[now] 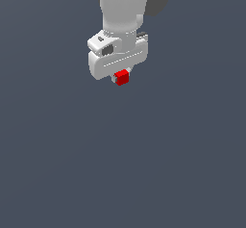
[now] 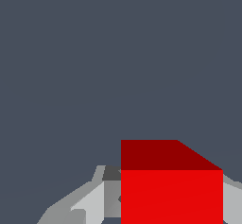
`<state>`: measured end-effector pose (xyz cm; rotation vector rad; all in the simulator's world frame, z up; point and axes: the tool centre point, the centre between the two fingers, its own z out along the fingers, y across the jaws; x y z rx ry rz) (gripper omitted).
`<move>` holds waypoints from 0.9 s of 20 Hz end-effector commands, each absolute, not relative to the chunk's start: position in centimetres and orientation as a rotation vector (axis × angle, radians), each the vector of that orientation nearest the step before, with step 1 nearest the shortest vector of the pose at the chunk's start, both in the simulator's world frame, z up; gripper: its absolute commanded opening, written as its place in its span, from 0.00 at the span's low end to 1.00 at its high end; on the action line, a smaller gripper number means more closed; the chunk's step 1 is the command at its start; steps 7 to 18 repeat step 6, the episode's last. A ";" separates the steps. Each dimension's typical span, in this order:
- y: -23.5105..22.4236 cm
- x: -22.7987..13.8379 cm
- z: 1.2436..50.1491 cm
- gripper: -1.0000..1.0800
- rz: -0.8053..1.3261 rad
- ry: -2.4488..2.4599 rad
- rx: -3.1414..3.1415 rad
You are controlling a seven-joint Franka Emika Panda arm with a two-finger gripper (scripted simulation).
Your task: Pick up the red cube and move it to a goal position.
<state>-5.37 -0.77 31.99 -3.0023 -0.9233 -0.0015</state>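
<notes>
Writing: we read none.
Gripper [image 1: 122,78]: we see its jaws closed on the red cube [image 1: 122,77].
Room: plain grey surface [image 1: 144,164] all around.

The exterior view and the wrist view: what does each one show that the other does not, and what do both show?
Only the exterior view shows the white arm above the gripper, and how the red cube sits under the gripper's wide body. Only the wrist view shows the cube close up, with two of its faces and a grey finger beside it. Both show the cube held between the fingers against a plain dark grey background.
</notes>
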 end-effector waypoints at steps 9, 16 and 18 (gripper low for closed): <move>-0.9 -5.2 33.5 0.00 0.000 -0.923 -3.003; -0.9 -5.2 33.5 0.00 0.000 -0.923 -3.003; -0.9 -5.2 33.5 0.00 0.000 -0.923 -3.003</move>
